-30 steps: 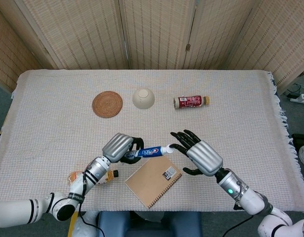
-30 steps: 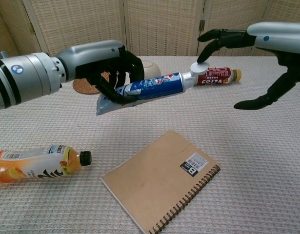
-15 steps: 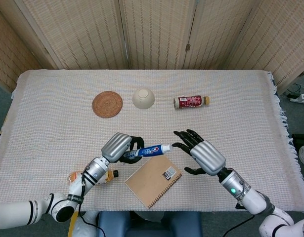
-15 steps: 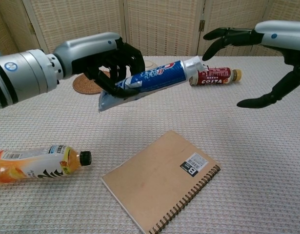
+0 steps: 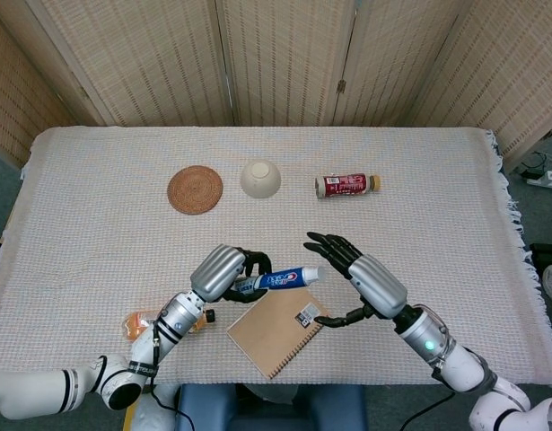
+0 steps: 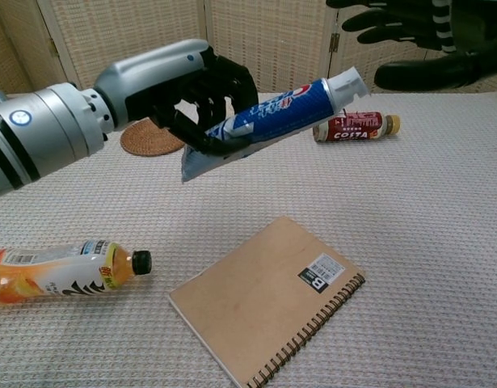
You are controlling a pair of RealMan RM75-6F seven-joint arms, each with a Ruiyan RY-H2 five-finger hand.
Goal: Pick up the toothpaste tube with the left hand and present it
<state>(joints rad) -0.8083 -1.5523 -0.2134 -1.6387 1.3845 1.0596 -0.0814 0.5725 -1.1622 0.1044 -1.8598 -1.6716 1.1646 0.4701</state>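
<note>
My left hand (image 5: 223, 272) (image 6: 191, 93) grips a blue and white toothpaste tube (image 5: 280, 279) (image 6: 268, 117) near its flat end and holds it above the table, cap end tilted up toward the right. My right hand (image 5: 361, 274) (image 6: 414, 36) hovers just beyond the cap with its fingers spread and holds nothing. In the chest view it sits at the top right edge, partly cut off.
A brown spiral notebook (image 5: 279, 329) (image 6: 268, 299) lies on the cloth below the tube. An orange drink bottle (image 6: 66, 271) lies at the front left. Further back are a woven coaster (image 5: 195, 189), a cream bowl (image 5: 259, 178) and a red bottle (image 5: 347, 185) on its side.
My left hand has raised the toothpaste tube and tilted its cap end upward. My right hand has let go of the cap end and risen, fingers spread.
</note>
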